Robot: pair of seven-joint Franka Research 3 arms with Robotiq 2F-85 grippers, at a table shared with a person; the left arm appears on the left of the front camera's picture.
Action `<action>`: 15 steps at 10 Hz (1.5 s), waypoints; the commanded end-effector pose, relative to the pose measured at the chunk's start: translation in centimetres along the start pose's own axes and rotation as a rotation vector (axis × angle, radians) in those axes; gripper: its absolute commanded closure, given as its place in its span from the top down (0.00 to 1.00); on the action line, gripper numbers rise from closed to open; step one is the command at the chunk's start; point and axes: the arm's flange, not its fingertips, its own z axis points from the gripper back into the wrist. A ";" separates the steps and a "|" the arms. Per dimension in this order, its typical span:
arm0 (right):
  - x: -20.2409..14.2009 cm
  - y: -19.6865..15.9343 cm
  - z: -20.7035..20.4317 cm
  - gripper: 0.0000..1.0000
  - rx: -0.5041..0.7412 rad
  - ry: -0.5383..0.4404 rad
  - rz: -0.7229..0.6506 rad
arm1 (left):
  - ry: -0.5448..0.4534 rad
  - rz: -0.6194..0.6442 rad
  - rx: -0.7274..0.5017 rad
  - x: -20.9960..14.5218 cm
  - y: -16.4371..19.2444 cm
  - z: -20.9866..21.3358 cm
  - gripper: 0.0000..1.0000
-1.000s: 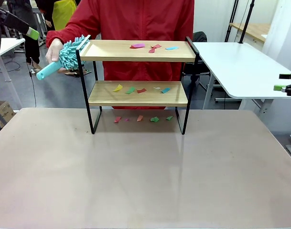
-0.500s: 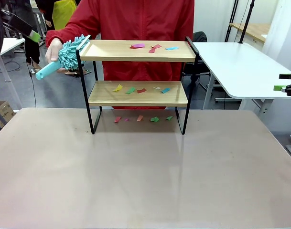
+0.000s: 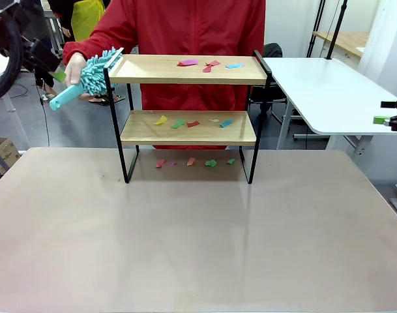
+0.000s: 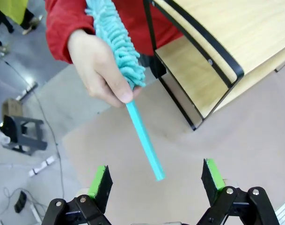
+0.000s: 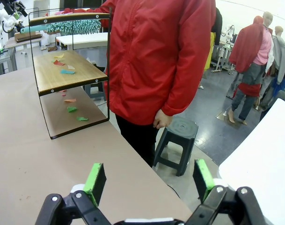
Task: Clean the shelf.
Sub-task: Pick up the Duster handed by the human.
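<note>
The shelf (image 3: 188,128) stands at the table's far side, with small coloured paper scraps (image 3: 208,64) on both boards and on the table under it. A person in red holds a teal fluffy duster (image 3: 94,70) at the left end of the top board. My left gripper (image 4: 156,182) is open, and the tip of the duster's handle (image 4: 143,138) hangs between its green pads without touching them. The person's hand (image 4: 101,70) grips the duster higher up. My right gripper (image 5: 149,180) is open and empty, off the table's right side, facing the shelf (image 5: 62,70) from its end.
My left arm (image 3: 6,39) comes in at the top left. A white side table (image 3: 322,91) stands to the right, with a black stool (image 5: 177,140) beside the person's legs. A wide stretch of bare tabletop (image 3: 198,235) lies in front of the shelf.
My left arm has swung further into view at the top left, closer to the duster's handle. The person's hand and duster shifted only slightly. The right gripper stayed put.
</note>
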 end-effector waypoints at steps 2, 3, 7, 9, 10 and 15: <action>0.6 0.0 -0.1 1.00 -0.002 0.015 -0.015 | 0.065 0.068 -0.037 0.3 -0.1 -1.3 1.00; 0.6 0.0 -0.1 1.00 -0.002 0.015 -0.015 | 0.078 0.076 -0.032 0.0 -0.1 -2.0 1.00; 0.6 0.0 -0.1 1.00 -0.002 0.015 -0.015 | 0.124 0.137 -0.053 -0.2 0.4 -4.7 1.00; 0.6 0.0 -0.1 1.00 -0.002 0.015 -0.015 | 0.138 0.144 -0.053 -0.1 0.6 -6.0 1.00; 0.6 0.0 -0.1 1.00 -0.002 0.015 -0.015 | 0.147 0.154 -0.038 -0.1 0.8 -6.5 1.00; 0.6 0.0 -0.1 1.00 -0.002 0.015 -0.015 | 0.144 0.124 -0.012 0.0 1.0 -6.7 0.00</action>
